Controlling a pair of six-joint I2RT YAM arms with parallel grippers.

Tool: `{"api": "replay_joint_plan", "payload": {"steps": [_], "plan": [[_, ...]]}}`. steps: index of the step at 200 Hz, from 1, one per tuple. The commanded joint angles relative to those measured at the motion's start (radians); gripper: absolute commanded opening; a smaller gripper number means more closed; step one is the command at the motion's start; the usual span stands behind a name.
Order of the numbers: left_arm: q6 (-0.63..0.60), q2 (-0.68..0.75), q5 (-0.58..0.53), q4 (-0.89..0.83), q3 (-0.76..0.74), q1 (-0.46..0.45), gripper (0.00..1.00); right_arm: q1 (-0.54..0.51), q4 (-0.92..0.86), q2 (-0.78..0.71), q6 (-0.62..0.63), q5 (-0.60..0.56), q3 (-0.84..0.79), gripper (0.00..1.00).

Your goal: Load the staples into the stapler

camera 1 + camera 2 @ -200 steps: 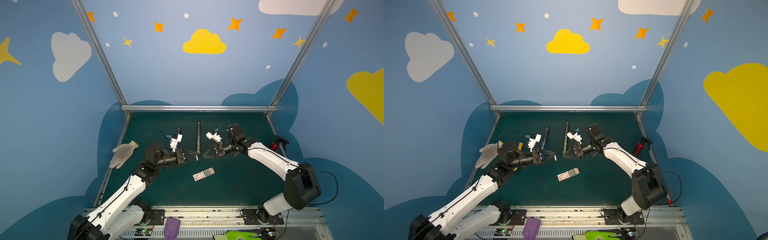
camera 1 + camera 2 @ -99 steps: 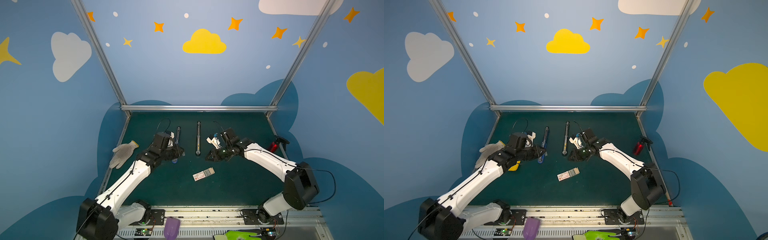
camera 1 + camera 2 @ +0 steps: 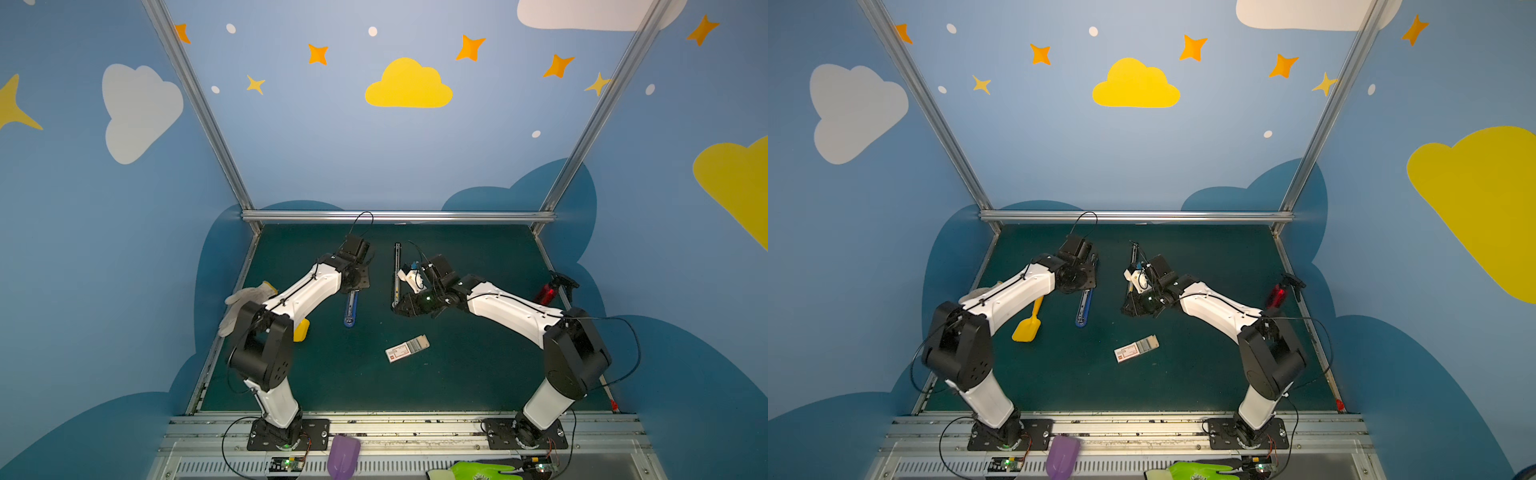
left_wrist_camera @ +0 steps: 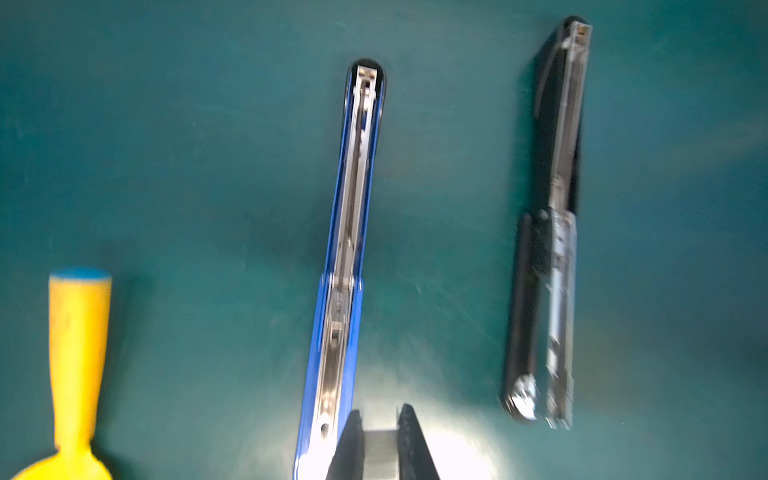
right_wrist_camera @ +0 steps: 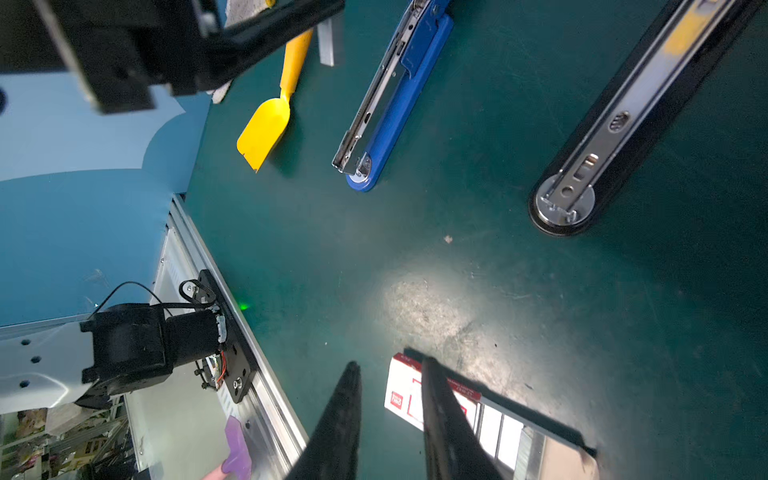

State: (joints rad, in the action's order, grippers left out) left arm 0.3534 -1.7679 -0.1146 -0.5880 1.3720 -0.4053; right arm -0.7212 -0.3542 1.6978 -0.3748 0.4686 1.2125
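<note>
Yellow plastic comes first: a small scoop [image 4: 77, 353] lies flat on the dull green table [image 4: 187, 166], well apart from the work. Next is the left tool [image 4: 380, 415], its ribbed black fingers nearly closed on a short grey strip of staples [image 4: 380, 451], metallic and finely ridged. Just beside it lies the blue stapler [image 4: 349, 249], folded open flat. Its bright steel channel faces up and its long axis runs front to back across the table. The strip sits to one side of that channel, near one end. The coming move probably depends on lining the strip up with the channel and lowering it in, though blur hides how the strip's own length is turned. The left arm is clearly the nearer one. A black stapler [image 4: 552, 232], also open with a steel rail, lies roughly parallel and apart. The right tool [image 5: 390, 365] has its jaws partly apart and empty. It is near the white card staple box [image 3: 407, 348], which is slid open on grey rows.
</note>
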Motion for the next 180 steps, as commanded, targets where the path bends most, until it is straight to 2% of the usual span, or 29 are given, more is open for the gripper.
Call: {"api": "replay_joint_plan", "payload": {"steps": [1, 72, 180], "plan": [[-0.056, -0.067, -0.064, -0.058, 0.070, 0.013, 0.14, -0.006, 0.032, 0.013, -0.011, 0.005, 0.028, 0.27], [-0.113, -0.240, -0.088, -0.093, 0.220, 0.036, 0.14, -0.006, 0.018, 0.026, -0.001, 0.002, 0.039, 0.27], [-0.128, -0.318, -0.080, -0.079, 0.260, 0.057, 0.14, -0.005, 0.009, 0.018, -0.004, 0.004, 0.025, 0.26]]}}
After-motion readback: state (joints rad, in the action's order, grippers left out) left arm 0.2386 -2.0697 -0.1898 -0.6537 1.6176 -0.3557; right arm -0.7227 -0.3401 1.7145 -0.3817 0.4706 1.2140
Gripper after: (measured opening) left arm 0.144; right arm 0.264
